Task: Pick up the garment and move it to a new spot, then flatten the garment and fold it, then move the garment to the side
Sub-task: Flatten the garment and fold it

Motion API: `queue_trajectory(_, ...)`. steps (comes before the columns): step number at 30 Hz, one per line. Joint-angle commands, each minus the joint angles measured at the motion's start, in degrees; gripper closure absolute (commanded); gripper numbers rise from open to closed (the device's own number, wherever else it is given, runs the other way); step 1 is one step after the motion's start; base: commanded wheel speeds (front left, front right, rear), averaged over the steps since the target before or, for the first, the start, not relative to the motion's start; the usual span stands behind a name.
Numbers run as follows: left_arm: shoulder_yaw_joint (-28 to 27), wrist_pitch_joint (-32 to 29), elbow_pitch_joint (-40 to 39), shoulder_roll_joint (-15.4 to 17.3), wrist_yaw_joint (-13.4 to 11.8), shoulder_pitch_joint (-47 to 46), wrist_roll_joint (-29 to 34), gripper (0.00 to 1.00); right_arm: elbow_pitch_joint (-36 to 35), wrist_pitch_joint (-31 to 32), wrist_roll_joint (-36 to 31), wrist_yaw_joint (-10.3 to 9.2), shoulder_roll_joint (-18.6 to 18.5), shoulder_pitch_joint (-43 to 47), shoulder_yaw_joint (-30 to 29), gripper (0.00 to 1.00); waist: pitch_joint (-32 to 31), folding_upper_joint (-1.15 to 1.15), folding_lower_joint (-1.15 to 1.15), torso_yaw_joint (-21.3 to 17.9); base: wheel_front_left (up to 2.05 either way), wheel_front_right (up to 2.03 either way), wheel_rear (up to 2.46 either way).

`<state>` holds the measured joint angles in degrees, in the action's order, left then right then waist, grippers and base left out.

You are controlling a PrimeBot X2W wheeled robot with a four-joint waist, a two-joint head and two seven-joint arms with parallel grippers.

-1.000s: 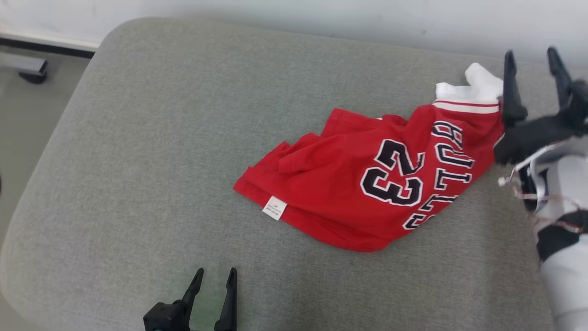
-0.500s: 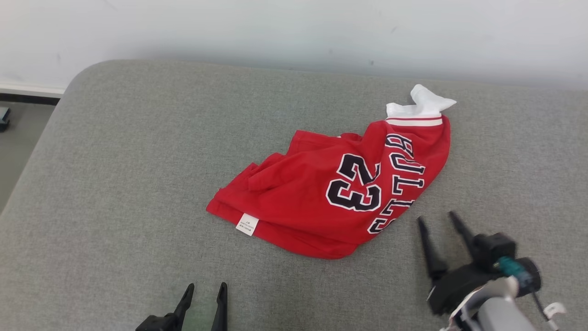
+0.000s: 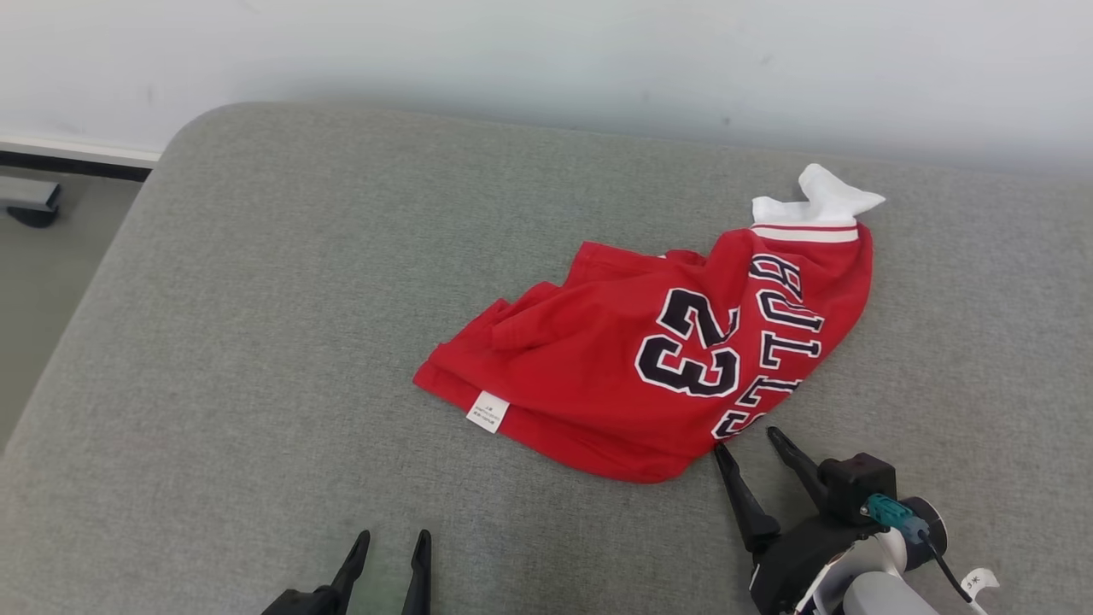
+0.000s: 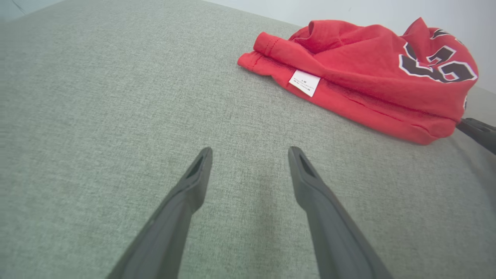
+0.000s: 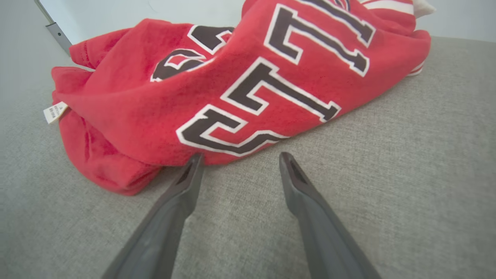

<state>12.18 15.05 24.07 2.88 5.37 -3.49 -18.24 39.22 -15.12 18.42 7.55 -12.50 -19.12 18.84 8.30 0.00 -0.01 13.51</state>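
Note:
The garment is a red jersey with black-and-white "BULLS 23" lettering and a white sleeve end, lying bunched and partly folded on the grey cushion. My right gripper stands open just below the jersey's near right edge, its left fingertip close to the cloth. In the right wrist view the garment fills the top, with the right gripper open and empty at its hem. My left gripper is open at the bottom, well apart from the garment. The left gripper holds nothing.
The grey cushion has a rounded far-left corner and a pale wall behind it. Floor and a dark furniture foot lie beyond the left edge. Bare cushion spreads left of the jersey.
My right gripper came down from the jersey's far right end to its near edge, then shifted closer to the hem. The head camera moved, shifting the whole picture.

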Motion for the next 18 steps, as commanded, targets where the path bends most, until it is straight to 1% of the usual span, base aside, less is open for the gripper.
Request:
queue_trajectory(1,-0.1,0.2,-0.1,0.0,-0.2,0.8,-0.5,0.0,0.1,0.0,0.6,-0.15,0.2,-0.8,0.3,0.0,-0.1,0.0,0.01,0.5,0.0,0.0,0.0)
queue_trajectory(4,-0.1,0.2,-0.3,0.0,-0.2,1.1,-0.6,0.0,0.6,0.0,1.6,-0.15,0.5,-1.3,0.3,0.0,0.0,0.0,0.01,0.8,0.0,0.0,0.0)
queue_trajectory(5,-0.2,0.2,-0.3,0.0,-0.2,1.2,-0.6,0.0,0.9,0.0,1.9,-0.15,0.6,-1.5,0.4,0.15,0.1,0.0,0.01,0.9,0.0,0.0,0.0)
queue_trajectory(8,0.0,0.2,-0.3,0.0,-0.1,0.8,-0.5,0.0,1.4,0.0,2.3,-0.15,0.7,-2.2,1.5,0.31,0.4,0.0,0.01,1.1,0.0,0.0,0.0)
queue_trajectory(9,0.1,0.2,-0.4,0.0,-0.1,0.7,-0.6,0.0,1.6,0.0,2.4,-0.15,0.8,-2.5,1.8,0.39,0.5,0.0,0.01,1.2,0.0,0.0,0.0)
queue_trajectory(10,0.1,0.2,-0.4,0.0,-0.1,0.6,-0.6,0.0,1.8,0.0,2.6,-0.15,0.8,-2.8,1.9,0.55,0.7,0.0,0.01,1.2,0.0,0.0,0.0)
queue_trajectory(11,0.2,0.2,-0.4,0.0,-0.1,0.5,-0.6,0.0,1.9,0.0,2.8,-0.15,0.7,-3.2,2.0,0.67,0.8,0.0,0.01,1.2,0.0,0.0,0.0)
queue_trajectory(12,0.2,0.2,-0.4,0.0,-0.2,0.4,-0.7,0.0,2.2,0.0,2.9,-0.15,0.6,-3.5,1.9,0.96,1.0,0.0,0.01,1.3,0.0,0.0,0.0)
queue_trajectory(13,0.3,0.2,-0.4,0.0,-0.2,0.3,-0.7,0.0,2.3,0.0,3.1,-0.15,0.4,-3.8,1.8,1.0,1.2,0.0,0.01,1.3,0.0,0.0,0.0)
queue_trajectory(18,0.6,0.2,-0.1,0.0,-0.3,0.1,-0.6,0.0,1.3,0.0,2.6,-0.15,0.2,-4.9,0.0,1.0,1.5,0.0,0.01,1.3,0.0,0.0,0.0)
